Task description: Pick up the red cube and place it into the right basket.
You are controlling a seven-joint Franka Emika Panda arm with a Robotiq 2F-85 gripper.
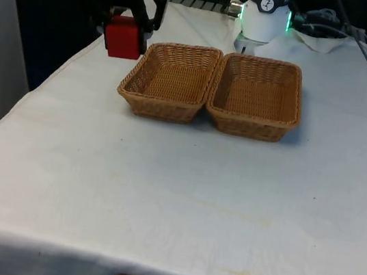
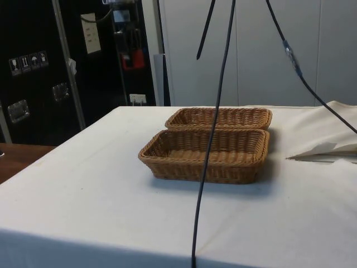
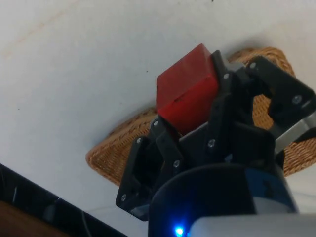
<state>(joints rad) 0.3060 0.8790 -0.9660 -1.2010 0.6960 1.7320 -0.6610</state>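
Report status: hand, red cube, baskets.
Hand shut on red cube, raised beside the baskets. Right basket empty. Nothing in the way.

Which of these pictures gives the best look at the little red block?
The wrist view: the red cube is close up, clamped in the gripper, with a basket beyond. The front view has it small, held above the table beside the baskets. The side view has the two baskets, and the cube small in the gripper at upper left.

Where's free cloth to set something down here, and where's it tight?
Free: the broad white cloth between the two baskets and the near edge. Both baskets are empty inside. Tight: left basket and right basket touch side by side; the gripper holds the red cube just off the left basket's far corner.
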